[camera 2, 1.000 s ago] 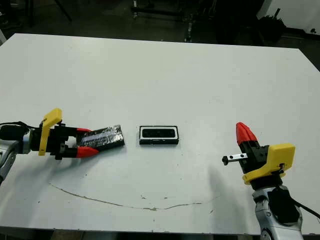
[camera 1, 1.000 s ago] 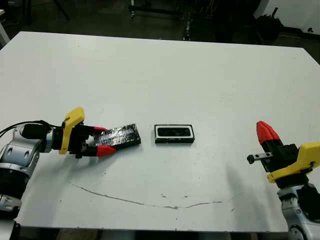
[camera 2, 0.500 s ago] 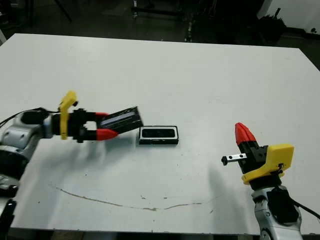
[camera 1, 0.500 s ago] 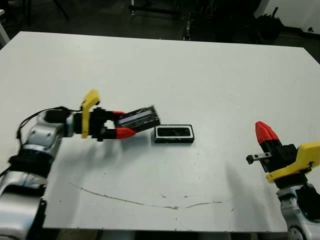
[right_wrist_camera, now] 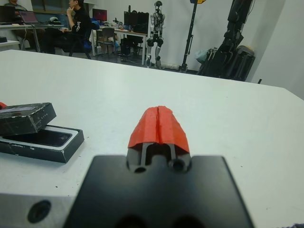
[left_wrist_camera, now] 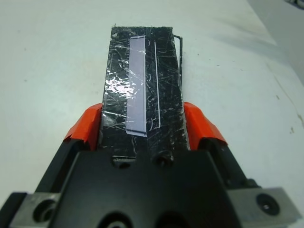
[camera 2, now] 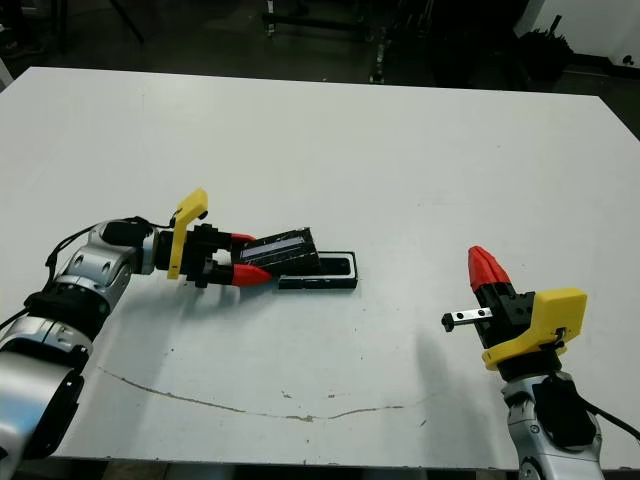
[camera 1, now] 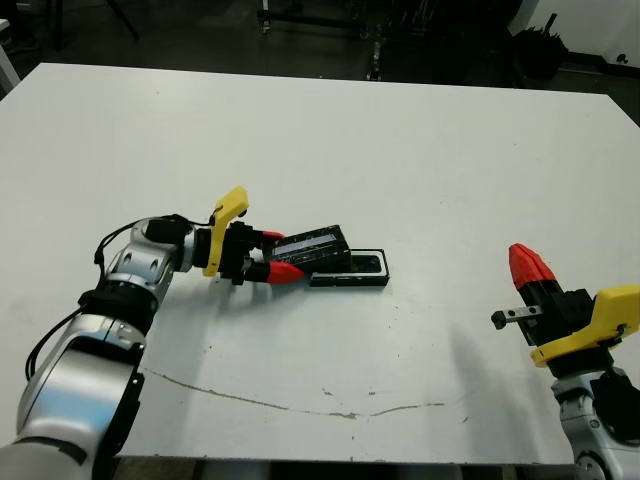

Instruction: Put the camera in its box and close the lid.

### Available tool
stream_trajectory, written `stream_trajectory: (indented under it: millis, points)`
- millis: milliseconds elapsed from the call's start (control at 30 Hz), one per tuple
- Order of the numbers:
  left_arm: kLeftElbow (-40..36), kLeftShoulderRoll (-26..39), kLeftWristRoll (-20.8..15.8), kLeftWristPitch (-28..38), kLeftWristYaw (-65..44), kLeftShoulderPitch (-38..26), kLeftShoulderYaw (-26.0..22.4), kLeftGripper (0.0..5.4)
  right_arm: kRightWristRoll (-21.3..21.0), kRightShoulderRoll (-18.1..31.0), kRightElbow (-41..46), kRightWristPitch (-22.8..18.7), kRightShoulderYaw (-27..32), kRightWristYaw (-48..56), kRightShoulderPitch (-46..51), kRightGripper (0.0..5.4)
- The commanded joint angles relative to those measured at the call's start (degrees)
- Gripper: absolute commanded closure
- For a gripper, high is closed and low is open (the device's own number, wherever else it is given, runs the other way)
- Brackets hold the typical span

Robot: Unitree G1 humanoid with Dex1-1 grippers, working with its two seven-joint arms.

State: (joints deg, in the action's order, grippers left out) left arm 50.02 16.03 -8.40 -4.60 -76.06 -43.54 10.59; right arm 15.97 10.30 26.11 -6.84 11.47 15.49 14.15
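Note:
My left gripper (camera 1: 284, 254) is shut on the lid (camera 1: 315, 246), a black cover with a crinkly shiny top and a pale stripe (left_wrist_camera: 135, 80). The lid is held tilted, and its far end lies over the left part of the box (camera 1: 366, 268). That box is a shallow black-walled tray near the table's middle. The camera (right_wrist_camera: 46, 137) lies flat inside it, partly hidden under the lid (right_wrist_camera: 26, 118). I cannot tell whether lid and box touch. My right gripper (camera 1: 527, 265) is shut and empty, raised above the table near its front right, well away from the box.
A thin dark crack-like line (camera 1: 300, 405) runs across the white table (camera 1: 400, 150) near its front edge. Beyond the table's far side, the right wrist view shows seated people (right_wrist_camera: 76, 21) at desks, a standing humanoid robot (right_wrist_camera: 156, 26) and dark equipment (right_wrist_camera: 228, 57).
My left gripper has lifted the lid off the table and carried it to the right, from left of the box to over the box's left end. The right arm has stayed put.

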Motion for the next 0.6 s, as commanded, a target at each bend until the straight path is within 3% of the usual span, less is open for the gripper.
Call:
stream_trajectory:
  millis: [33,600]
  points:
    - [1.46,-0.11,1.54,0.21,-0.48,-0.07,0.65,2.23,0.18,0.63,-0.43,0.04,0.10,0.16,0.18,5.40]
    - [7.61,-0.05,3.13,7.40,-16.38,-5.56,3.63,2.23,0.33,0.68,-0.89,0.33,-0.54,0.61,-0.04,5.40]
